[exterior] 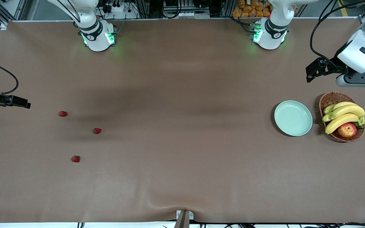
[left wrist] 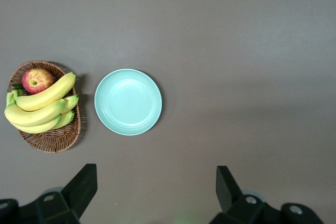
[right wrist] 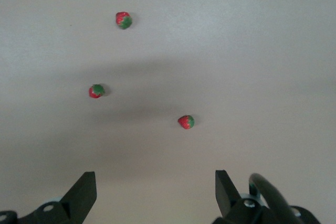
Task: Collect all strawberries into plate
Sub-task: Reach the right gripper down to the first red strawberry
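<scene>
Three strawberries lie apart on the brown table toward the right arm's end: one farthest from the front camera, one in the middle, one nearest. The right wrist view shows all three. The empty mint-green plate sits toward the left arm's end and also shows in the left wrist view. My right gripper is open and empty, up beside the strawberries. My left gripper is open and empty, up in the air beside the plate.
A brown wicker basket with bananas and a red-yellow apple stands beside the plate, at the left arm's end; it also shows in the left wrist view. A wide bare stretch of table lies between the strawberries and the plate.
</scene>
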Controlling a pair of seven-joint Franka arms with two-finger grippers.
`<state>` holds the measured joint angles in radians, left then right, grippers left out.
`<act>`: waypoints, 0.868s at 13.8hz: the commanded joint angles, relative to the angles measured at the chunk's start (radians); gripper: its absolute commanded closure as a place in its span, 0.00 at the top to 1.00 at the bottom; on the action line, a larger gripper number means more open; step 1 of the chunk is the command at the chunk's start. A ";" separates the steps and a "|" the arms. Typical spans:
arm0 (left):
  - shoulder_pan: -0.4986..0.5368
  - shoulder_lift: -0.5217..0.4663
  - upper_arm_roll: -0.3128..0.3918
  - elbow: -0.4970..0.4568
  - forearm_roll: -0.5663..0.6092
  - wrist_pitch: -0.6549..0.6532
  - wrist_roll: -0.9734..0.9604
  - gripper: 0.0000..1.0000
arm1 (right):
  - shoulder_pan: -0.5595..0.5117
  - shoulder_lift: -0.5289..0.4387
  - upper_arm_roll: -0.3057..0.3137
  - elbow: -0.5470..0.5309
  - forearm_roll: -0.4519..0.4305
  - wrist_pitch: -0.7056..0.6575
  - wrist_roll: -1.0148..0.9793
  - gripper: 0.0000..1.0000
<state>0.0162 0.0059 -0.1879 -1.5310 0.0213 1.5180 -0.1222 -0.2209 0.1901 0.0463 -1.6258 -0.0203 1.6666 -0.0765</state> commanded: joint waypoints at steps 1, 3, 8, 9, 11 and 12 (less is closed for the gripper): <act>0.001 -0.004 -0.004 -0.006 0.002 -0.004 -0.013 1.00 | -0.040 -0.012 0.017 -0.084 -0.017 0.073 -0.035 1.00; -0.004 -0.007 -0.005 -0.003 0.002 -0.004 -0.013 1.00 | -0.057 -0.012 0.017 -0.146 -0.015 0.135 -0.072 1.00; -0.006 0.000 -0.007 -0.005 0.000 -0.002 -0.013 1.00 | -0.089 -0.012 0.017 -0.319 -0.015 0.332 -0.109 1.00; -0.007 0.000 -0.007 -0.005 0.000 -0.001 -0.013 1.00 | -0.091 -0.011 0.017 -0.357 -0.015 0.376 -0.120 1.00; -0.006 0.000 -0.007 -0.003 0.000 -0.001 -0.013 1.00 | -0.094 0.006 0.015 -0.396 -0.015 0.413 -0.121 1.00; -0.006 0.000 -0.007 -0.003 0.000 -0.001 -0.013 1.00 | -0.095 0.017 0.015 -0.399 -0.015 0.415 -0.123 1.00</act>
<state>0.0132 0.0077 -0.1929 -1.5366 0.0213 1.5180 -0.1222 -0.2929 0.2053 0.0455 -1.9969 -0.0204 2.0598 -0.1838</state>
